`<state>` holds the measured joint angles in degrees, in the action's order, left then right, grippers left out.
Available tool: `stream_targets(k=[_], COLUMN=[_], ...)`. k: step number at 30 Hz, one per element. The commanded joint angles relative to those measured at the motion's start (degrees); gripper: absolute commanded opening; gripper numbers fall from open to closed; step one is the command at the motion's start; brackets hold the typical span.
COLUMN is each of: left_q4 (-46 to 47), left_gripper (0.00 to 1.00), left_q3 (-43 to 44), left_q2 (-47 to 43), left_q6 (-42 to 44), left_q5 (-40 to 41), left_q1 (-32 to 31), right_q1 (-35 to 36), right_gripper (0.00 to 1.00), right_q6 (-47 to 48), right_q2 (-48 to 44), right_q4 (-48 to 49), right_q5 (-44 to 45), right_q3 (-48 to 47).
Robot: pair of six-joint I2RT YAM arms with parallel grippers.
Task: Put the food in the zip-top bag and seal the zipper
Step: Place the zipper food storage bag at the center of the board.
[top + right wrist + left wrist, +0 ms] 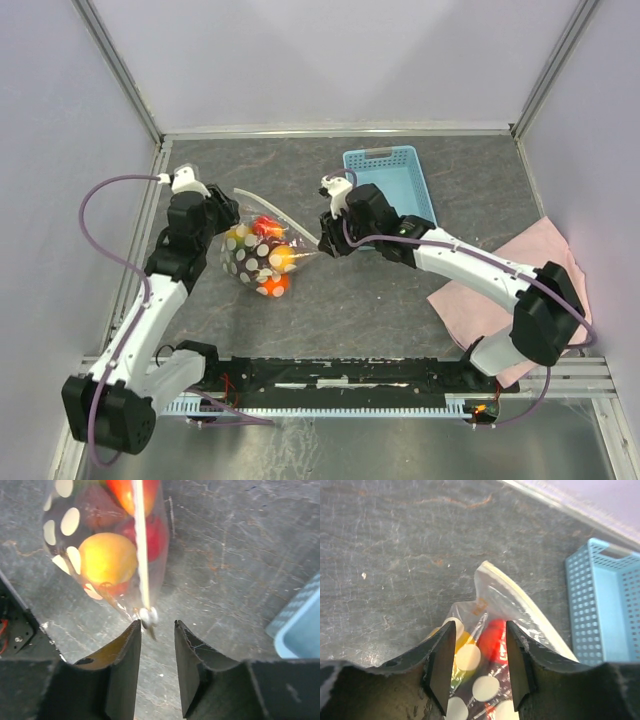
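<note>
the zip-top bag [255, 262] full of food [107, 557] lies on the bench [400, 310]; the left tool [480, 625] is open above it, and the right tool [157, 624] is open a little with the zipper [141, 555] end at its tips, so it might miss the strip and leave the bag open.

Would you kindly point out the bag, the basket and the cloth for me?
bag [255, 262], top view, its dotted side.
basket [390, 185], top view, its bare floor.
cloth [545, 240], top view, its far corner.
</note>
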<state>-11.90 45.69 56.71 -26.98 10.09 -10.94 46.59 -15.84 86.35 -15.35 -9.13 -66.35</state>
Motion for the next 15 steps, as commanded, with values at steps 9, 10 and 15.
stream_targets(k=[9,10,15], left_q4=[-8.6,-9.8,-14.5], left_gripper=[0.62,0.63,0.69], left_q3=[6.0,6.3,6.4], left_q2=[-17.8,-18.9,-26.1], left_q6=[2.7,3.5,7.8], left_q5=[-6.5,-6.6,-5.3], left_q1=[0.3,0.2,0.3], right_q1=[-9.2,-9.8,-10.3], right_gripper=[0.82,0.88,0.99], right_q6=[0.1,0.2,1.1], right_q2=[-17.5,-20.2,-31.1], right_q4=[-5.3,-6.2,-11.7], right_q5=[18.8,21.7,36.6], right_q3=[5.8,6.4,9.2])
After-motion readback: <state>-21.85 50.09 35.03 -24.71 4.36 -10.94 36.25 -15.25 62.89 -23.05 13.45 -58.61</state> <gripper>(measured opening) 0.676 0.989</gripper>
